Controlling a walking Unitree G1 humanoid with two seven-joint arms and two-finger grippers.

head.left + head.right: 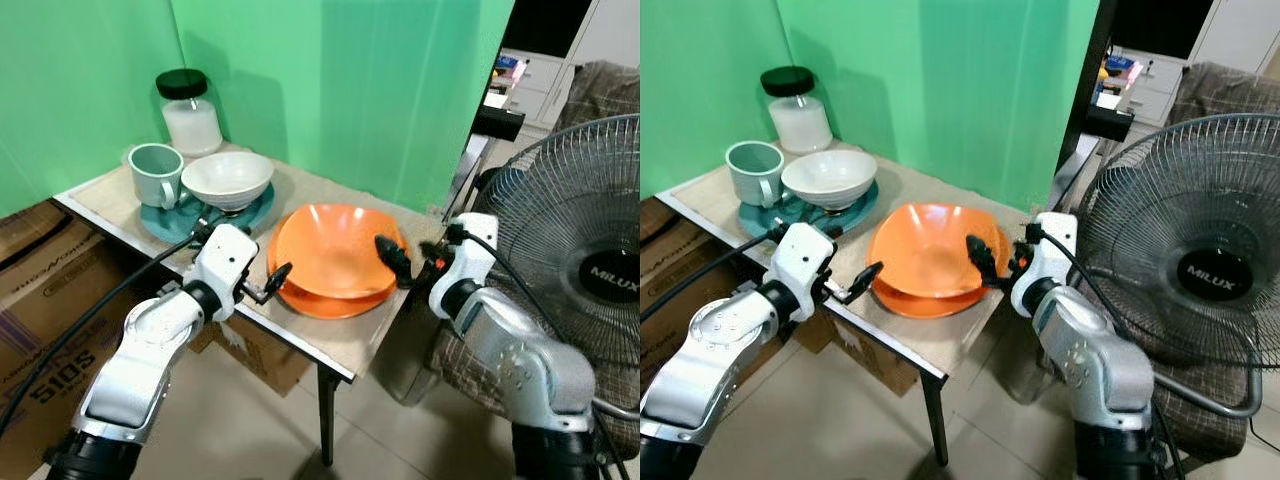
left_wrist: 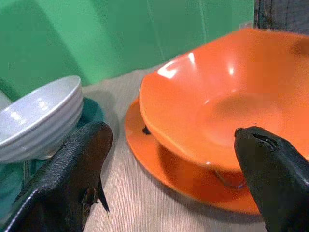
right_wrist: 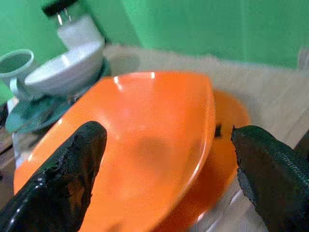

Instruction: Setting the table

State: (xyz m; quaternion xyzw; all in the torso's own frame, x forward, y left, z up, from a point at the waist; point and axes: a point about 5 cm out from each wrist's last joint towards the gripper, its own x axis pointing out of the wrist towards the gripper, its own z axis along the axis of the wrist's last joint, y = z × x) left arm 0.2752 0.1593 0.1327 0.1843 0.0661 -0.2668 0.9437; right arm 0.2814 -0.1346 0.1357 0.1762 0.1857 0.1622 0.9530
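Note:
An orange bowl [image 1: 335,248] sits on an orange plate [image 1: 330,304] near the front right of the small table [image 1: 345,345]. Behind it to the left, a white bowl [image 1: 227,178] rests on a teal plate [image 1: 165,223], beside a pale green mug [image 1: 157,172] and a black-lidded jar [image 1: 190,112]. My left gripper [image 1: 245,258] is open at the table's front edge, between the teal plate and the orange plate's left rim. My right gripper [image 1: 408,262] is open at the orange bowl's right rim, one finger reaching over it. In the right wrist view the orange bowl [image 3: 145,145] lies between the fingers [image 3: 63,183].
A large standing fan [image 1: 590,250] is close on the right, next to my right arm. Cardboard boxes [image 1: 40,300] stand under and left of the table. A green backdrop [image 1: 350,90] closes off the back. The table edge runs just under both grippers.

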